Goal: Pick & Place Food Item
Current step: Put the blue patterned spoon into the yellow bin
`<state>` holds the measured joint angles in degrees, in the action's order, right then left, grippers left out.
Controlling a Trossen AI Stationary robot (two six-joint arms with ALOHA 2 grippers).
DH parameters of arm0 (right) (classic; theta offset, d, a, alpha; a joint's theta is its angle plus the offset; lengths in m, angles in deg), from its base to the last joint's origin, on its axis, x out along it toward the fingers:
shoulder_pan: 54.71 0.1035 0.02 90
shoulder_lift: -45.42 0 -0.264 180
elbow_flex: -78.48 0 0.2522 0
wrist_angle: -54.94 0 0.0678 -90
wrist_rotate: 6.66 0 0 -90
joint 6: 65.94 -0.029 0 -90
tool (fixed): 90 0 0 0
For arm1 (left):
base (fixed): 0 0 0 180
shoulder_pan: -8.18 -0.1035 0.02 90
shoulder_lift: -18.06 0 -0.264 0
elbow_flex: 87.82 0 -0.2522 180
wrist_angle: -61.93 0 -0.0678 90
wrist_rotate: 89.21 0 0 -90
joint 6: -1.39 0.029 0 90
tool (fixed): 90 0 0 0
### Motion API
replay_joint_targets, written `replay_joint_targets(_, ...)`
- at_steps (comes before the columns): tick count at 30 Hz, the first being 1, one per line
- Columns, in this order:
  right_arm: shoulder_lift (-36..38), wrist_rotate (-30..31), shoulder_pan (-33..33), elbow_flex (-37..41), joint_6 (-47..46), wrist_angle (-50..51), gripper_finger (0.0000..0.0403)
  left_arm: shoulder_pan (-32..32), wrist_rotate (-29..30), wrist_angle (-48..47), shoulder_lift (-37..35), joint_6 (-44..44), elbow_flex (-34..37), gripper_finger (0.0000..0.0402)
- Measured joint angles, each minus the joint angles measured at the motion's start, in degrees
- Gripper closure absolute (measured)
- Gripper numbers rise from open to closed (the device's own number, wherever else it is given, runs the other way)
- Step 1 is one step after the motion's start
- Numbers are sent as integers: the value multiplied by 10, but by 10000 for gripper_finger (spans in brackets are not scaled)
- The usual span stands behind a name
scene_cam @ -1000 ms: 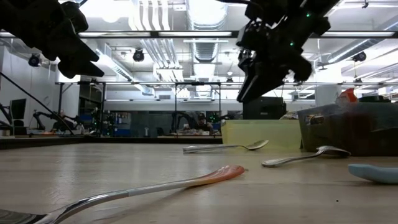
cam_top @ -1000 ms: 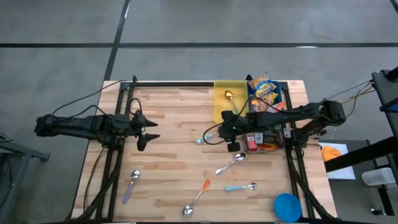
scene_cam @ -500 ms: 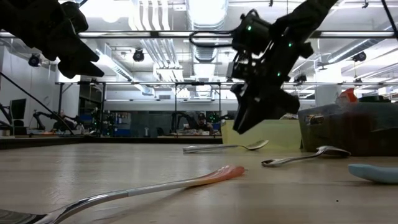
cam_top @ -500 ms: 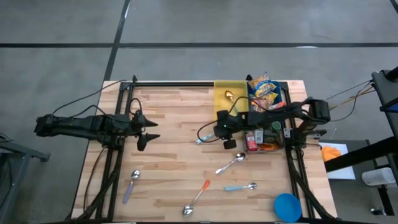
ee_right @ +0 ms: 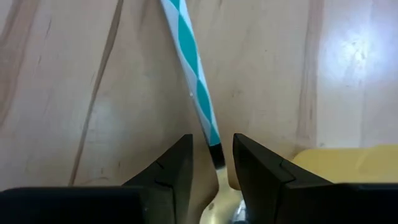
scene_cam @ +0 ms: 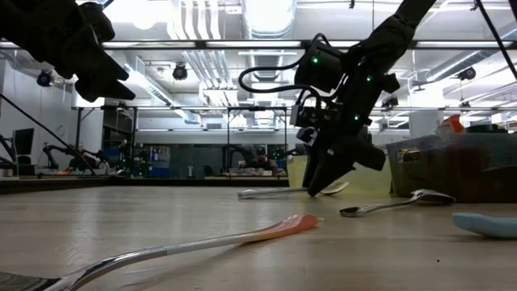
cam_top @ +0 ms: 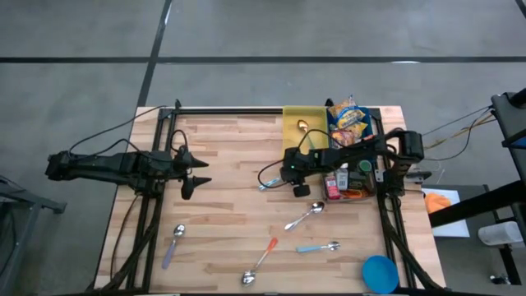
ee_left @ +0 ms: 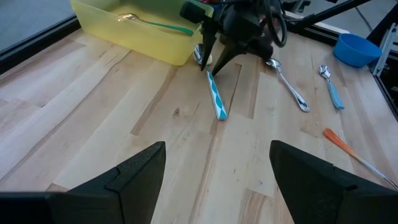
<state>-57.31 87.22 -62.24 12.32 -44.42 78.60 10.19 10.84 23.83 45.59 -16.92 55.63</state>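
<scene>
The right gripper reaches low over the bench, jaws parted astride the neck of a teal-striped spoon beside the yellow tub holding a gold spoon; the left gripper hovers, jaws apart.

The tabletop is pale wooden planks with visible grain and a soft sheen. The spoon has a smooth teal-and-white patterned handle and a shiny metal bowl. The yellow bin looks like translucent glossy plastic. The blue bowl looks like matt plastic.
</scene>
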Motion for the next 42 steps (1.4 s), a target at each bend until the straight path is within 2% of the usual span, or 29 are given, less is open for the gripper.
replay_joint_targets(14,-8,1,0,-1,-5,-4,294,0,0,0,0,0,0,112)
replay_joint_targets(23,-9,-9,1,-1,-6,-3,384,0,0,0,0,0,0,112)
replay_joint_targets(42,-8,-6,13,1,-31,-11,380,0,0,0,0,0,0,112)
